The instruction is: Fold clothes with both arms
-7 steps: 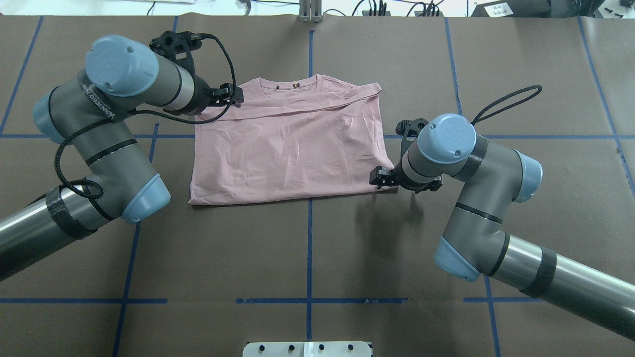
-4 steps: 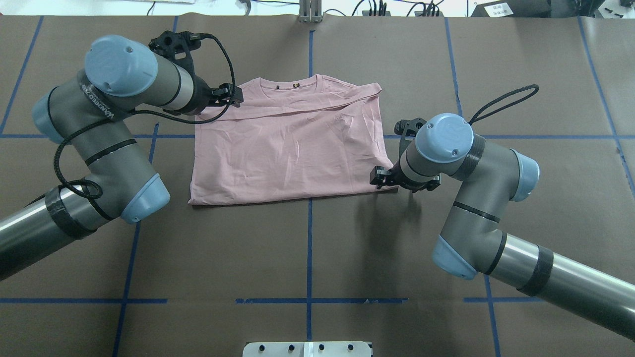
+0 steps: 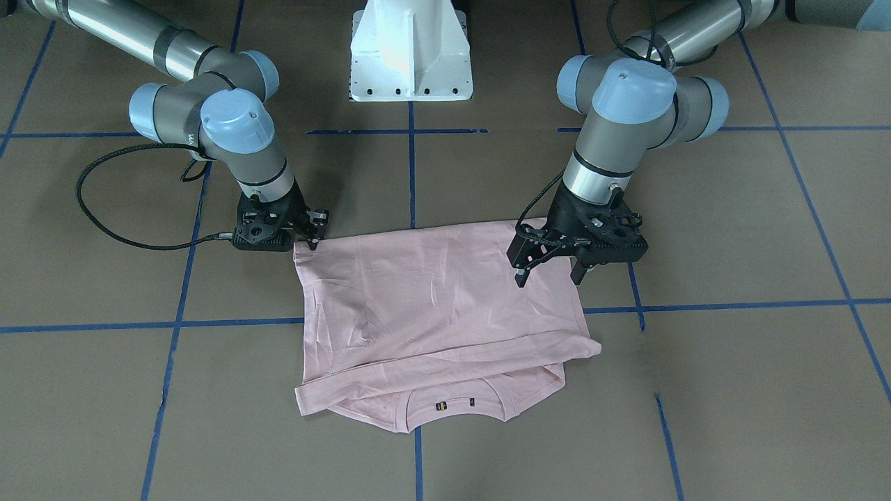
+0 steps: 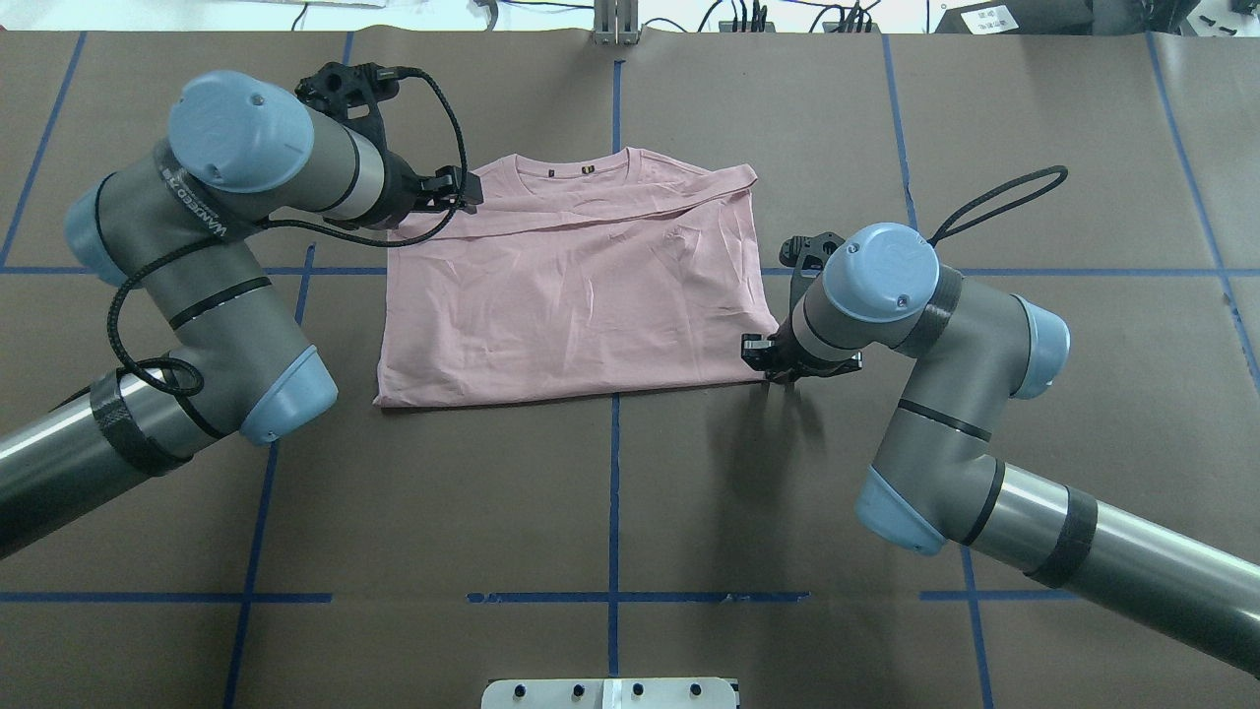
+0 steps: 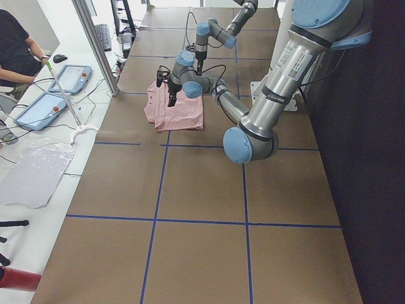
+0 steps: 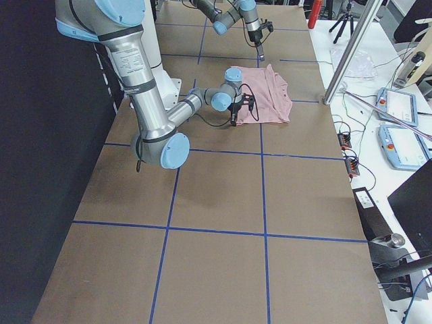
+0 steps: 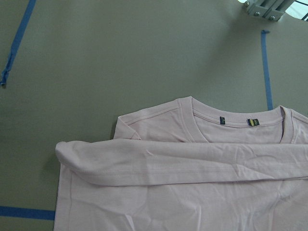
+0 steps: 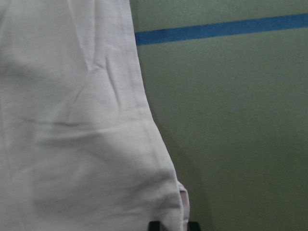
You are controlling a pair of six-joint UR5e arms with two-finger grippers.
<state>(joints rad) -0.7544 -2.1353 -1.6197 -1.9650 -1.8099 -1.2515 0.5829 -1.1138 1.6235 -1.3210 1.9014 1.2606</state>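
The T-shirt (image 4: 571,295) lies flat on the bench (image 4: 610,512), collar (image 7: 231,115) on the side away from the robot and a sleeve folded across below the neckline. It is thin, limp cotton: light, not at all fragile, but it will sag and crease wherever it is unsupported, so I judge corners and doubled seams the safest holds (a pinch in mid-panel would only drag up a wrinkle).

The right claw (image 3: 311,236) is down at bench level on the hem corner (image 8: 180,202) at the robot's right. Its jaws are drawn in to a narrow gap with the cloth's edge between the tips, so it looks to be still closing on that corner, not yet pinching it.

The left claw (image 3: 548,277) hangs over the shirt's left side near the shoulder, jaws spread wide, holding nothing and apparently clear of the fabric.
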